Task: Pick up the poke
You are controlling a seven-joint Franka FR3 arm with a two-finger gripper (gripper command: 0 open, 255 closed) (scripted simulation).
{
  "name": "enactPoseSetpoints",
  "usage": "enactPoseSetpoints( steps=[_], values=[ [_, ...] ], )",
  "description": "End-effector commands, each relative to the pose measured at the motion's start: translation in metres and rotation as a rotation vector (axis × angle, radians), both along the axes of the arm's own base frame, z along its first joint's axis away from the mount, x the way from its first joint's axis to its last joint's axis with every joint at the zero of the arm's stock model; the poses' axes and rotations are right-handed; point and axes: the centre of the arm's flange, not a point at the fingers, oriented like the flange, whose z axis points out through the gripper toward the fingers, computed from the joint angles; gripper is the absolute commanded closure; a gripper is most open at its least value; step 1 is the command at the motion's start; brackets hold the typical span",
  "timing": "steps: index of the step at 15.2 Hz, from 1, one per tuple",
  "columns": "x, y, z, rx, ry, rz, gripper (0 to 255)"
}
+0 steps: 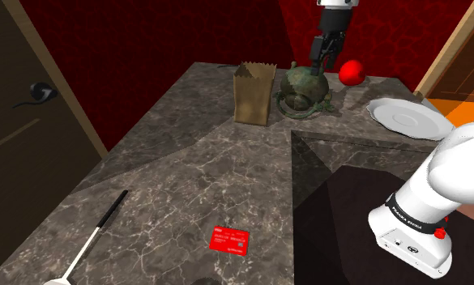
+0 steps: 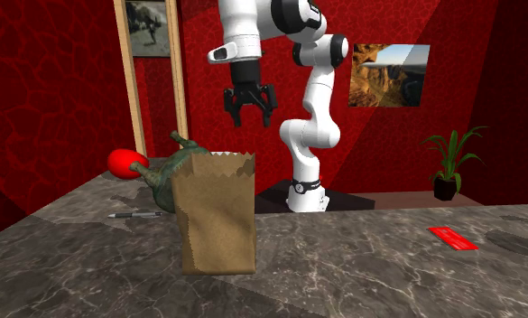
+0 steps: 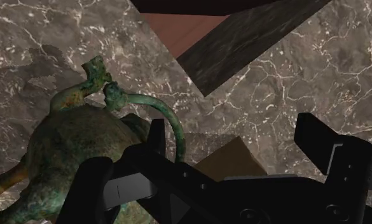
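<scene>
The poke is a brown paper bag (image 1: 254, 93) standing upright on the dark marble counter (image 1: 186, 170), its serrated top open; it fills the near middle as the bag (image 2: 218, 212) in the second exterior view. My gripper (image 1: 324, 53) hangs open in the air above a green bronze kettle (image 1: 304, 87), to the shoulder view's right of the bag. It holds nothing. From the other side, the gripper (image 2: 250, 108) is well above and behind the bag. In the wrist view the gripper (image 3: 234, 130) has the kettle (image 3: 70, 146) under one finger and the bag's brown top (image 3: 232, 159) between its fingers, far below.
A red round object (image 1: 352, 73) lies behind the kettle, and a white plate (image 1: 409, 117) sits at the shoulder view's right. Near the front lie a red card (image 1: 230, 240) and a long black-handled utensil (image 1: 97, 231). A dark door (image 1: 24, 121) stands left of the counter.
</scene>
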Motion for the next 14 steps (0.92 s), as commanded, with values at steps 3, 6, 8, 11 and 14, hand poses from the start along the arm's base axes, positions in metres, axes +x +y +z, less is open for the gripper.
enactPoseSetpoints(
  steps=[3,6,8,11,14],
  values=[
    [0.052,0.001,-0.008,-0.006,-0.017,-0.002,0],
    [0.089,0.0,-0.014,-0.011,-0.029,-0.004,0],
    [0.114,-0.001,-0.017,-0.014,-0.038,-0.005,0],
    [0.151,-0.001,-0.022,-0.019,-0.05,-0.006,0],
    [0.185,-0.002,-0.026,-0.023,-0.061,-0.008,0]
  ],
)
